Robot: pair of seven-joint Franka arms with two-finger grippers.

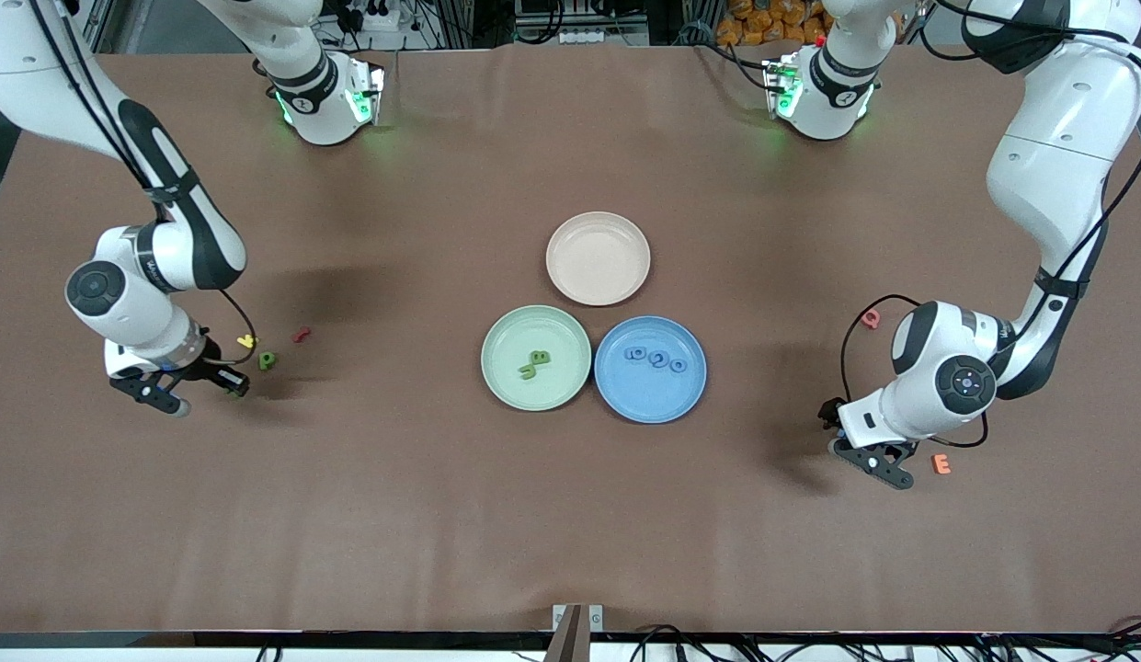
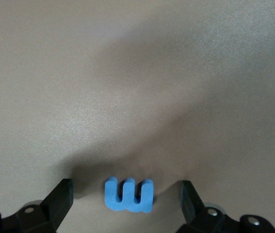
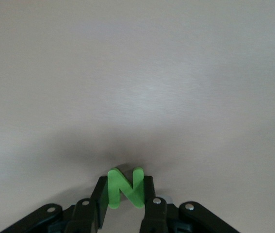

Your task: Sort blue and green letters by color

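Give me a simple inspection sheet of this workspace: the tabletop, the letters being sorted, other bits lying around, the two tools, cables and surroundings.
Surface: brown table, no spills seen.
Job's things: green plate holds two green letters; blue plate holds three blue letters; green P on the table by the right arm; beige plate bare.
Clutter: yellow letter, dark red letter, pink letter, orange E.
Grippers: right tool shut on green N; left tool open around blue M, not yet gripping.
Cables: black cable loops from the left arm.
Surroundings: orange items and equipment beyond the table, cables along the near edge.
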